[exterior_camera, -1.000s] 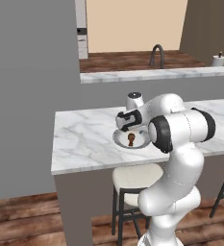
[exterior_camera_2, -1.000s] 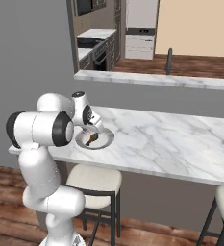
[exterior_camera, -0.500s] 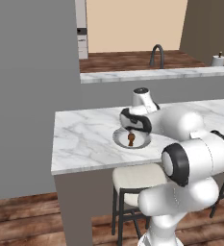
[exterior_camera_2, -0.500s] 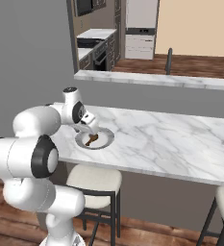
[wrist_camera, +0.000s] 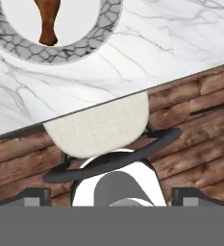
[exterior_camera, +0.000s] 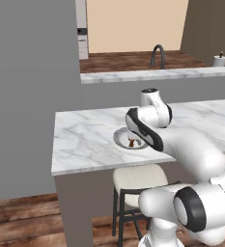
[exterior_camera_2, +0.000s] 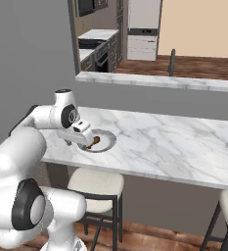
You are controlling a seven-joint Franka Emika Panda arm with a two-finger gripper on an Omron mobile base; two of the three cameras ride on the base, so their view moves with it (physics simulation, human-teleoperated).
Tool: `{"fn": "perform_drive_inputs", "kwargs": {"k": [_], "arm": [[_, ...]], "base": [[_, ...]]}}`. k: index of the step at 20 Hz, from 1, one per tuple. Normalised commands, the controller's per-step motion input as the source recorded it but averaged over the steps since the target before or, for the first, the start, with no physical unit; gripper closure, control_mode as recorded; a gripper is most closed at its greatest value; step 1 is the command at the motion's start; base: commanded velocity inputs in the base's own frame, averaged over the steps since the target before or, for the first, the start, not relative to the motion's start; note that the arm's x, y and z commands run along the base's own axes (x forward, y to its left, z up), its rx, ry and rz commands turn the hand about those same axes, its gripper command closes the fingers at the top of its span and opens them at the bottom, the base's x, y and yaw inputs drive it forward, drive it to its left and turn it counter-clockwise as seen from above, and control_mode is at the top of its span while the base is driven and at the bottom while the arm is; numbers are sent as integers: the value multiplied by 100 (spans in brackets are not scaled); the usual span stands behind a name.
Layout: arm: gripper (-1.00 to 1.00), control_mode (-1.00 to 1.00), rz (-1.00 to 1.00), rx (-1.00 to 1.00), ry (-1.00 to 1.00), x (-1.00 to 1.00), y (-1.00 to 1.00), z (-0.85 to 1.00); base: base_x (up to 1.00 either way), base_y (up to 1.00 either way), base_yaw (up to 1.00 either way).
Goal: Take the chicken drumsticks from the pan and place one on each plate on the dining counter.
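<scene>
On the white, grey-veined marble dining counter (exterior_camera: 90, 140), your landmark is the round pale grey plate (exterior_camera: 124, 140) with its raised, dark-veined rim, sitting near the counter's front edge. Look at your left base view: one small orange-brown chicken drumstick (exterior_camera: 132, 142) lies inside that plate, partly hidden by the white arm bending in front of it. Switch to the right base view and you get the other side of the same dish, plate (exterior_camera_2: 107, 141) and drumstick (exterior_camera_2: 93, 143), with the two-finger gripper (exterior_camera_2: 81, 138) well above counter height, short of the plate. Its jaws are spread wide and there's nothing between them; the drumstick lies apart from them on the plate.

Your hand view gives you what the base cameras can't: the plate's veined rim (wrist_camera: 65, 52) up in the top left corner, the narrow end of the drumstick (wrist_camera: 48, 33) resting on the pale centre, and below the counter edge a round cream-cushioned stool with a dark metal frame (wrist_camera: 104, 126) over brown wood plank flooring (wrist_camera: 190, 134). That stool (exterior_camera: 133, 178) stands directly beneath the plate in the left base view too.
</scene>
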Motion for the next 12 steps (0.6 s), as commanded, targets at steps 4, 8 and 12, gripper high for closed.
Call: {"fn": "perform_drive_inputs", "kwargs": {"k": [4,8,12], "arm": [[-100,-100,9,1,0,-97,-12,38],[-100,-100,15,0,0,-88,-16,18],[-100,-100,18,0,-1,-76,-22,11]], "base": [[0,0,0],[0,0,0],[0,0,0]]}}
